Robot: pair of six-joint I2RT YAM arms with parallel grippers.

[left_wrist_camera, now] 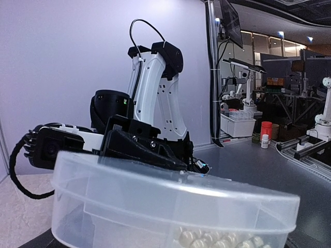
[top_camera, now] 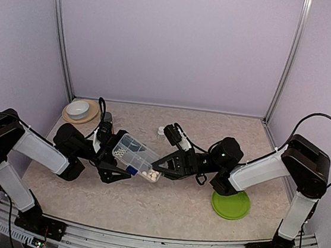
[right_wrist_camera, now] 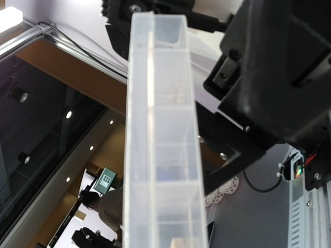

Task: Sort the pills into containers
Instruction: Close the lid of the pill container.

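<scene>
The containers are one clear compartmented box (top_camera: 138,155), lifted and tilted between my two arms at mid-table. Whitish pills (top_camera: 152,174) lie heaped in its lower end cell, and a few more sit in a cell near the left. My right gripper (top_camera: 162,167) is shut on the box's right end. The right wrist view shows the box (right_wrist_camera: 160,129) edge-on beside a black finger (right_wrist_camera: 258,93). My left gripper (top_camera: 114,156) stands open, its fingers wide on either side of the box's left end. In the left wrist view the box wall (left_wrist_camera: 155,201) fills the bottom, with pills (left_wrist_camera: 217,240) behind it.
A white bowl on a tan plate (top_camera: 78,110) sits at the back left, with a bottle (top_camera: 107,119) just beside it. A small white piece (top_camera: 161,131) lies behind the right gripper. A green plate (top_camera: 230,204) lies under the right forearm.
</scene>
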